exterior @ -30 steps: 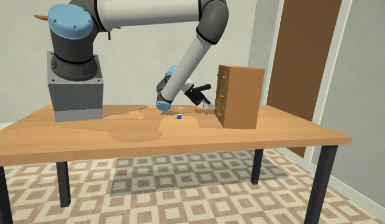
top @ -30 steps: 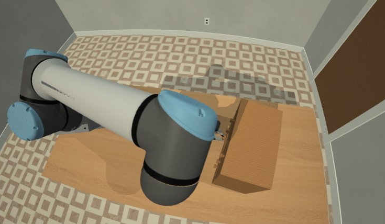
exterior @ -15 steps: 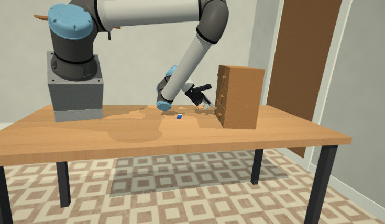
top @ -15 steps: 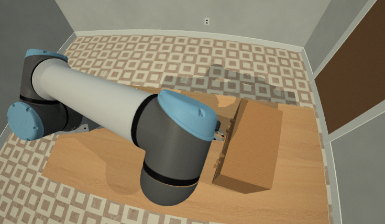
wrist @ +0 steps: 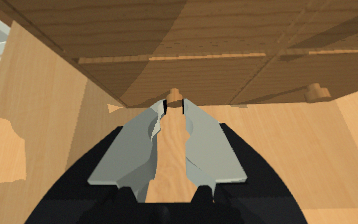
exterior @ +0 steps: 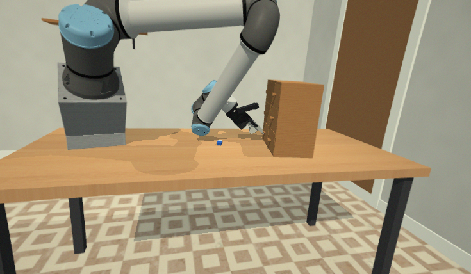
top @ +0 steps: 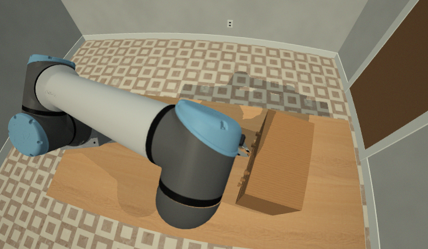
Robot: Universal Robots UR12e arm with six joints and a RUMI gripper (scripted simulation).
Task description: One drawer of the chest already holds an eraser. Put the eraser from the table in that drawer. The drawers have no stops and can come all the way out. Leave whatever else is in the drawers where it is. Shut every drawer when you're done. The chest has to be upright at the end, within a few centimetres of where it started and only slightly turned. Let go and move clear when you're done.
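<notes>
The blue and white eraser (exterior: 219, 143) lies on the table (exterior: 161, 166), well away from my gripper. The wooden chest (top: 280, 160) (exterior: 296, 119) stands upright with two columns of drawers. My gripper (top: 248, 152) (exterior: 263, 133) (wrist: 174, 100) is low at the chest front, its fingertips closed on either side of the knob (wrist: 174, 95) of a bottom drawer (wrist: 155, 82), in the column farther from the exterior camera. That drawer looks flush or almost flush with the front. The other visible drawer fronts look shut. The insides of the drawers are hidden.
Another bottom drawer's knob (wrist: 317, 93) sticks out beside the gripper in the wrist view. More knobs (exterior: 273, 94) (exterior: 272, 117) project from the chest front. The arm's elbow (top: 193, 160) reaches over the table in the top view.
</notes>
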